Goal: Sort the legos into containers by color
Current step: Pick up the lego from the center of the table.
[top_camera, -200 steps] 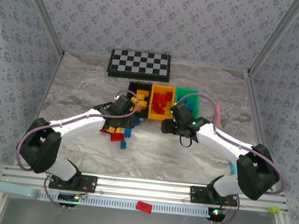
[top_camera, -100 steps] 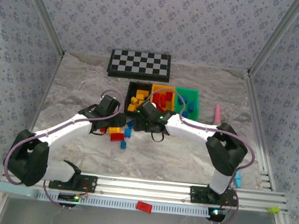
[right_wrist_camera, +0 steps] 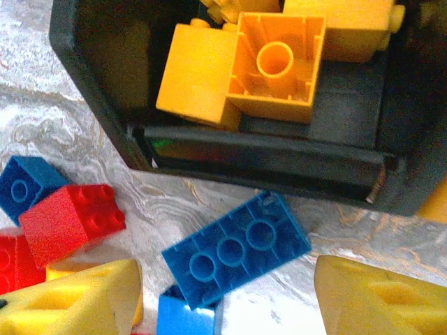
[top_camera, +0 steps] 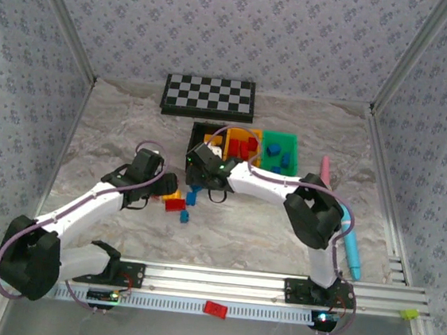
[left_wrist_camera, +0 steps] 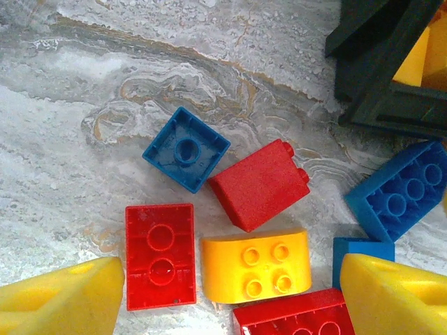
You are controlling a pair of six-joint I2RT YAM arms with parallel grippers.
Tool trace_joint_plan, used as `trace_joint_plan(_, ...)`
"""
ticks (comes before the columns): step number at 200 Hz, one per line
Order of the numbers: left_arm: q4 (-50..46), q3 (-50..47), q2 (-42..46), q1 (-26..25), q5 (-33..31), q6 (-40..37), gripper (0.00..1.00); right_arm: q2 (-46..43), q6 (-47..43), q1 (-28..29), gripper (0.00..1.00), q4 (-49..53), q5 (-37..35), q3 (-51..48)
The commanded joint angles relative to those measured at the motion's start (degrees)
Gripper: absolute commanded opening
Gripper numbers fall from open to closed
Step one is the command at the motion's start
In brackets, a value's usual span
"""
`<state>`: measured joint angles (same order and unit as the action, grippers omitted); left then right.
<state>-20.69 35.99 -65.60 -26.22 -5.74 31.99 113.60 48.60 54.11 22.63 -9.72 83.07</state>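
Note:
Three containers stand in a row: black (top_camera: 197,133), yellow (top_camera: 253,132) and green (top_camera: 287,139). The black one (right_wrist_camera: 91,77) holds yellow legos (right_wrist_camera: 276,63); red ones lie in the yellow bin and blue ones in the green. Loose legos lie in front of the black bin. My right gripper (right_wrist_camera: 227,300) is open over a long blue brick (right_wrist_camera: 236,258) lying studs down, with a red brick (right_wrist_camera: 73,220) to its left. My left gripper (left_wrist_camera: 230,300) is open over a yellow brick (left_wrist_camera: 256,265) and a red brick (left_wrist_camera: 160,255); a blue brick (left_wrist_camera: 185,148) and a second red one (left_wrist_camera: 260,183) lie beyond them.
A checkered board (top_camera: 208,96) lies at the back. A pink pen (top_camera: 325,170) and a light blue pen (top_camera: 351,249) lie on the right of the table. One red brick (top_camera: 215,309) sits on the front rail. The two grippers (top_camera: 165,185) (top_camera: 197,179) are close together.
My right arm has swung left from the green bin to the front of the black bin. My left arm has drawn back to the left, away from the bins.

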Motion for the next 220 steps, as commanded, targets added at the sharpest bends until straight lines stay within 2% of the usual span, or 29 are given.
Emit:
trace_joint_plan(1,1.45,-0.8,0.93,0.3,1.48,-1.27,0.8,3.44,3.49,1.29,0.68,3.93,-2.38,3.62)
trace_joint_plan(67,2.45,-2.04,1.68,0.64,3.32,-1.79,0.8,4.17,9.79,2.02,0.68,3.07,-5.45,0.52)
trace_joint_plan(172,3.63,-3.72,2.15,0.68,4.99,-1.19,0.81,10.14,9.1,2.02,0.69,4.66,-4.78,5.27)
trace_joint_plan(201,3.37,-3.91,2.61,0.69,4.99,-1.14,0.81,10.68,8.8,2.19,0.67,2.93,-3.91,5.09)
trace_joint_plan(220,3.38,-4.08,2.84,0.64,5.07,-0.96,0.81,10.54,8.45,2.18,0.62,1.8,-3.93,4.55)
